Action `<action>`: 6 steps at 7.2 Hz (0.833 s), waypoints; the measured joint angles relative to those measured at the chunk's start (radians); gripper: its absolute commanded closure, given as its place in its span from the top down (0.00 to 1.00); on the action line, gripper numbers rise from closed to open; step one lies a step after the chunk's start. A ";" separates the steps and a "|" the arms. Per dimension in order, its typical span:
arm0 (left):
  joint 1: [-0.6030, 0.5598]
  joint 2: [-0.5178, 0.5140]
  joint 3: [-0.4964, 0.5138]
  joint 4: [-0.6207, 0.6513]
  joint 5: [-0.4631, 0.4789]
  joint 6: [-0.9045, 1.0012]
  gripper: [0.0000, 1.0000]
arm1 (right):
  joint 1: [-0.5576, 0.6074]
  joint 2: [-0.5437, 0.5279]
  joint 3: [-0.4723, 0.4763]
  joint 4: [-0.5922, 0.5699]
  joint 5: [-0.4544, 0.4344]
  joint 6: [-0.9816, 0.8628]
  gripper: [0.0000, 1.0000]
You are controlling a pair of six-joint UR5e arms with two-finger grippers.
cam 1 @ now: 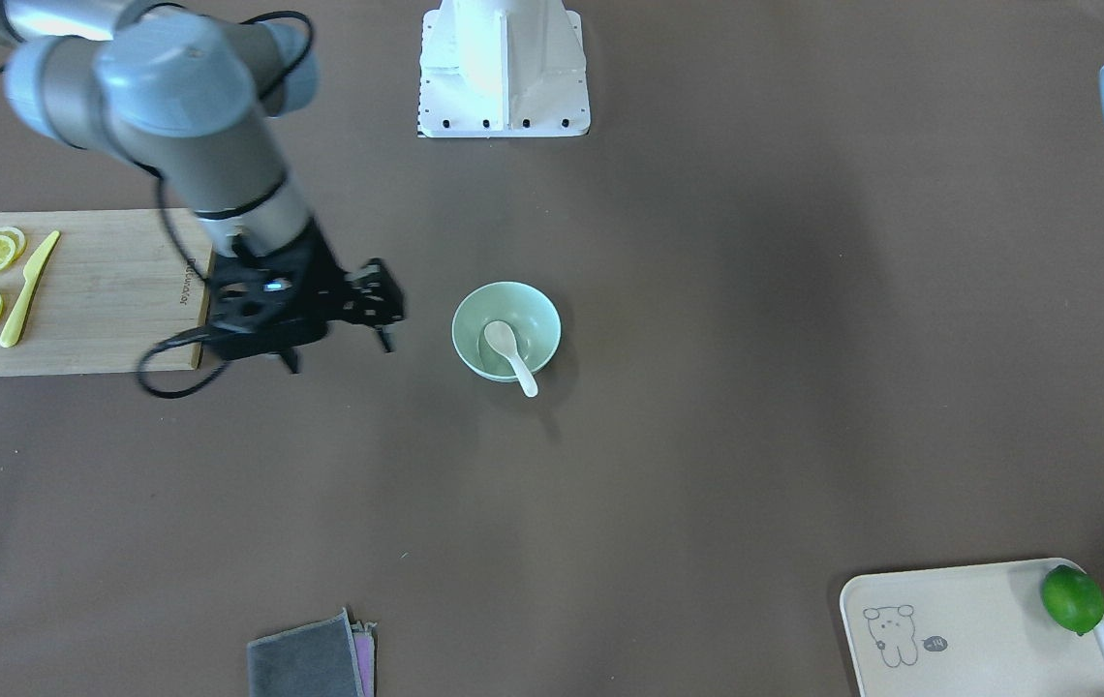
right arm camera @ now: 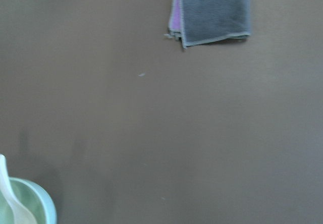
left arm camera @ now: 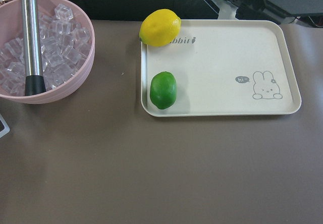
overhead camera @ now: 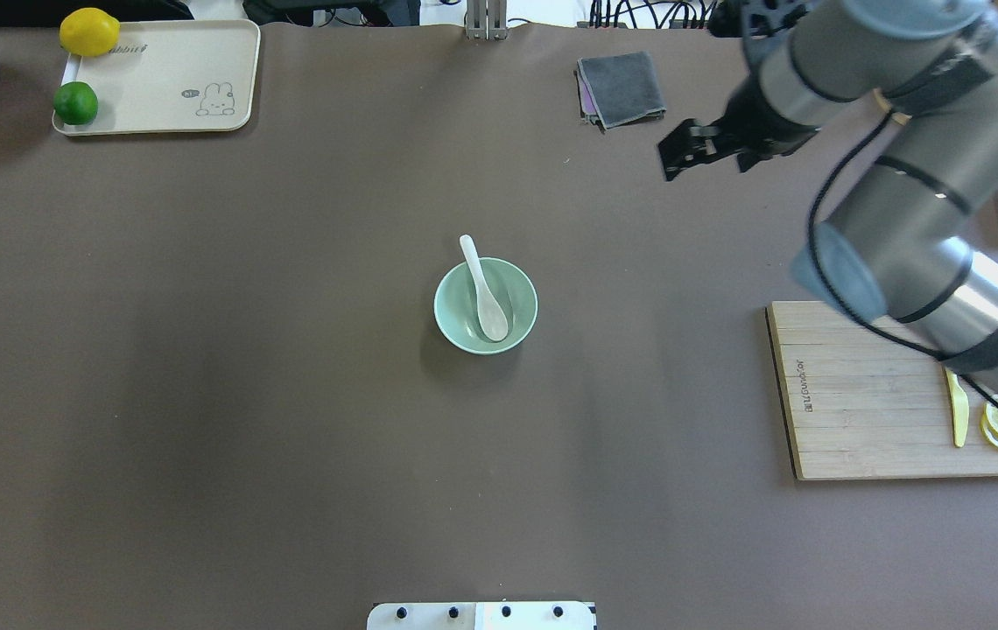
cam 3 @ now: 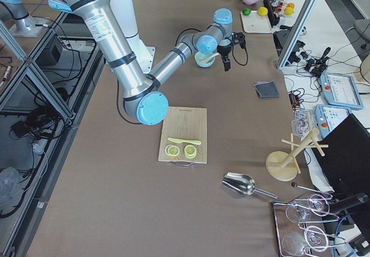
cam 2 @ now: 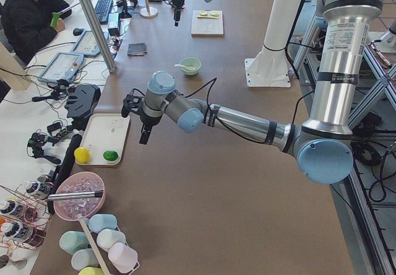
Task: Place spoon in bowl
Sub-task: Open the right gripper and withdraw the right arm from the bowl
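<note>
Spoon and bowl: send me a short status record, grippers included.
spoon: scoop inside the bowl, handle leaning out over the rim
bowl: upright, holds only the spoon
right gripper: looks open, empty, well clear of the bowl
left gripper: beside the tray, open
task: appears done

Folded grey cloth (right arm camera: pixel 214 11) top right; bowl (right arm camera: pixel 36 200) with spoon (right arm camera: pixel 11 200) inside, bottom left.
</note>
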 measured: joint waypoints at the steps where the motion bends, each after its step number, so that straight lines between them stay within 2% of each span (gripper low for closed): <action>1: -0.003 0.003 -0.001 0.017 0.002 0.046 0.98 | 0.101 -0.114 0.021 -0.003 0.070 -0.126 1.00; 3: -0.011 0.016 0.001 0.030 0.001 0.075 0.98 | 0.238 -0.296 0.021 0.008 0.095 -0.313 1.00; 4: -0.012 0.026 0.006 0.031 -0.001 0.077 0.98 | 0.308 -0.340 -0.004 0.004 0.097 -0.419 1.00; 6: -0.028 0.035 0.031 0.031 -0.046 0.079 0.98 | 0.470 -0.372 -0.138 0.000 0.142 -0.661 1.00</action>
